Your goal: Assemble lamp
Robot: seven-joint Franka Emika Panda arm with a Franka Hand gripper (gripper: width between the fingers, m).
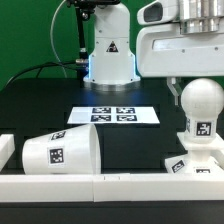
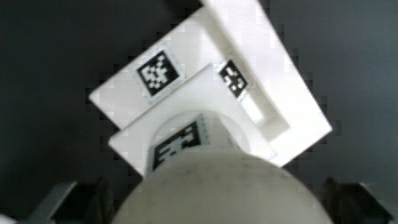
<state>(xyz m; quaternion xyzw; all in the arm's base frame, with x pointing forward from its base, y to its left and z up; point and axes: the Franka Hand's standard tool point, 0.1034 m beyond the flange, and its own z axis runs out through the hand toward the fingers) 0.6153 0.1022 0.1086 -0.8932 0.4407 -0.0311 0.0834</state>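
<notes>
The bulb [image 1: 200, 103] stands upright on the wedge-like base [image 1: 203, 157] at the exterior view's right; its round head fills the near part of the wrist view [image 2: 210, 185], with the tagged base [image 2: 187, 85] beyond it. My gripper [image 1: 197, 86] hangs just above and around the top of the bulb's head. In the wrist view the gripper [image 2: 210, 208] straddles the head, and a dark finger [image 2: 64, 203] shows on each side with a gap to the bulb, so it is open. The large shade [image 1: 60, 151] lies on its side at the exterior view's left.
The marker board [image 1: 115, 115] lies flat in the middle of the black table. The arm's white pedestal [image 1: 108, 52] stands behind it. A low white rail [image 1: 110, 186] runs along the front edge, touching the shade and the base.
</notes>
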